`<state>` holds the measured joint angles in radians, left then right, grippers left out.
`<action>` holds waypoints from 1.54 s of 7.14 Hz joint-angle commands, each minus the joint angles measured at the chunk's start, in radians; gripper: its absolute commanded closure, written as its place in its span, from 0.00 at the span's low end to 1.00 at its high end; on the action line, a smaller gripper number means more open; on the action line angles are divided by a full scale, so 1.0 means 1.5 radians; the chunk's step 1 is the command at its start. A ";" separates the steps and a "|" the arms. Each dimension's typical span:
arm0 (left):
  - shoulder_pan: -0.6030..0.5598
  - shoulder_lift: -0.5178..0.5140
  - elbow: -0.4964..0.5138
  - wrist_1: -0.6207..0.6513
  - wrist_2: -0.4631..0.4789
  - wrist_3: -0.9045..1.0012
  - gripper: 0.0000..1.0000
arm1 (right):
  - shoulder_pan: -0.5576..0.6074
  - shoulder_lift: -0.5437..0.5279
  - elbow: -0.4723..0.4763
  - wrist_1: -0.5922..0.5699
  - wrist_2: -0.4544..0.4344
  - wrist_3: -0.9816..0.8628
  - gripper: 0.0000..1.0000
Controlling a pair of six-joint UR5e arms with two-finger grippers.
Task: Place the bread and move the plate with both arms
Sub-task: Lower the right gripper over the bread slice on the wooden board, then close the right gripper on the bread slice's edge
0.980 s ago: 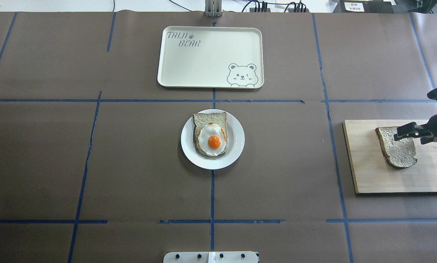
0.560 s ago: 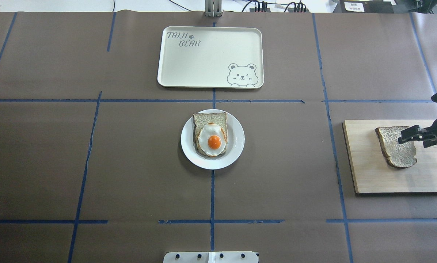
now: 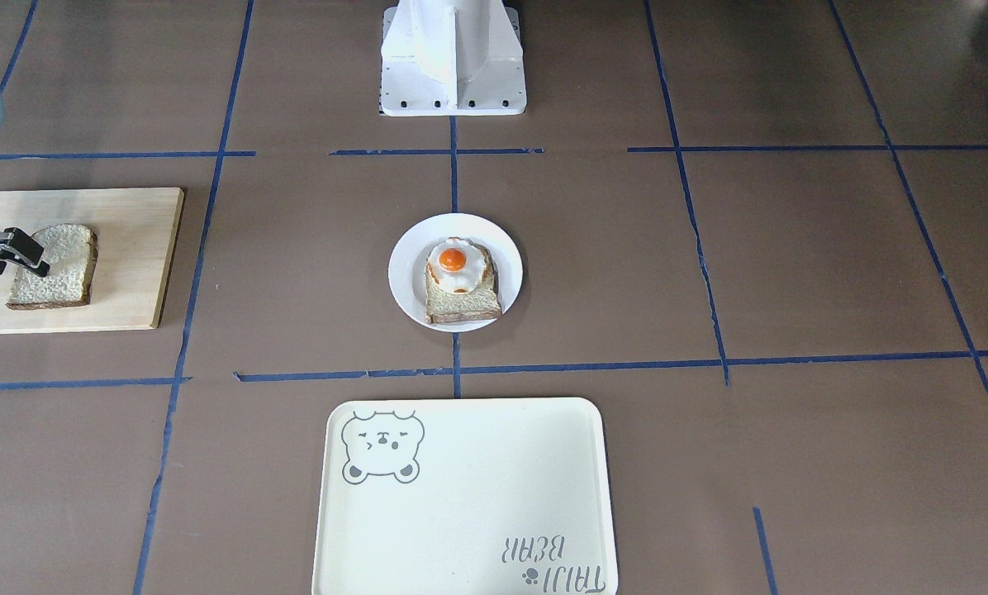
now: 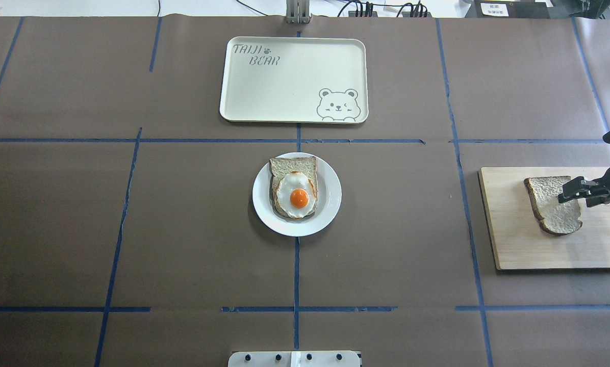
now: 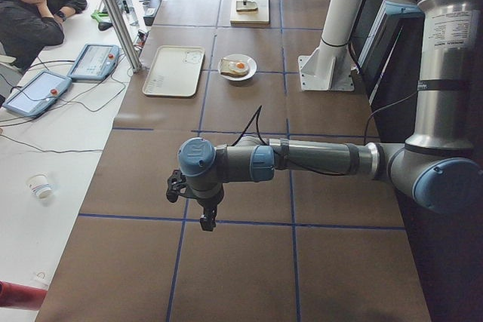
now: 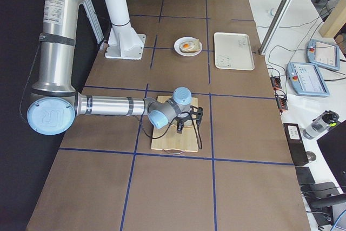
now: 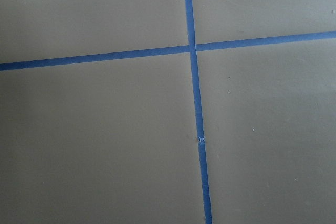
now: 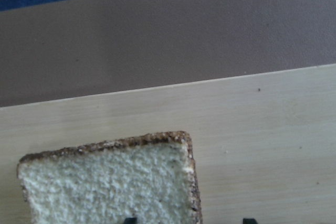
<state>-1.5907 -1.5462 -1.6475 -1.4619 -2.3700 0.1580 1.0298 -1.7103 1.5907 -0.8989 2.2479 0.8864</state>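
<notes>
An egg-topped slice [image 4: 295, 193] filled the plate [image 4: 333, 199] mid-bench [image 4: 182, 229]. The right gripper [image 4: 574, 196] had its jaws parted astride the edge of the bread [image 4: 547, 204]. The jaws of the left gripper [image 5: 205, 222] were unreadable.

Overhead: behind robot, facing forward-down, wide. Front-facing: opposite, steep, pedestal [image 3: 453, 58] at top. Sides: high at either end, lengthwise, far. Wrists: close, downward. Common to four exteriors: plate [image 4: 331, 196]; to right wrist too: bread [image 8: 110, 182].

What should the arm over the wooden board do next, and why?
Probably lower the right end effector slightly and close it. It looks open and straddles one edge of the bread, which lies flat on the board.
</notes>
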 commanded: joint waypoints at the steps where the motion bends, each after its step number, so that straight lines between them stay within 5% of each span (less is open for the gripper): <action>1: 0.001 0.000 -0.002 0.000 0.000 0.000 0.00 | 0.001 0.001 0.004 0.000 0.008 -0.001 0.71; 6: 0.000 0.000 -0.006 0.000 0.000 -0.001 0.00 | 0.001 0.000 -0.002 0.001 0.008 -0.003 0.75; 8: 0.000 0.000 -0.009 0.001 0.000 -0.002 0.00 | 0.001 0.000 -0.003 0.000 0.007 -0.004 0.66; 11: 0.000 0.000 -0.011 0.001 0.000 -0.002 0.00 | 0.000 0.001 -0.003 0.000 0.005 -0.003 0.65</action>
<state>-1.5907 -1.5462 -1.6631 -1.4604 -2.3700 0.1550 1.0299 -1.7100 1.5862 -0.8989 2.2573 0.8808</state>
